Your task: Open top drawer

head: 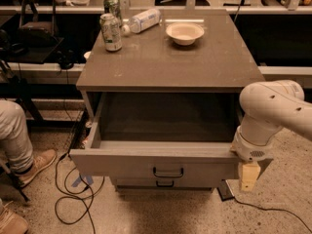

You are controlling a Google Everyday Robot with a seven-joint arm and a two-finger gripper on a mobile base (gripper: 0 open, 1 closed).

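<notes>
One tan-tipped white robot gripper (249, 177) hangs pointing down at the right end of the wide grey top drawer (126, 162), well right of its small black centre handle (168, 172); I cannot tell whether it is open or closed. The drawer stands pulled out toward me, its plain grey inside exposed. Beyond, the grey cabinet top (170, 65) carries a silver-green drink can (110, 31), a white round bowl (185, 32) and a clear plastic bottle (144, 20) lying on its side.

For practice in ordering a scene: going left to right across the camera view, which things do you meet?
Brown shoe → nearer green-and-white drink can → clear plastic bottle lying on its side → white round bowl → robot's gripper, by the right end of the front of the open grey top drawer.
</notes>
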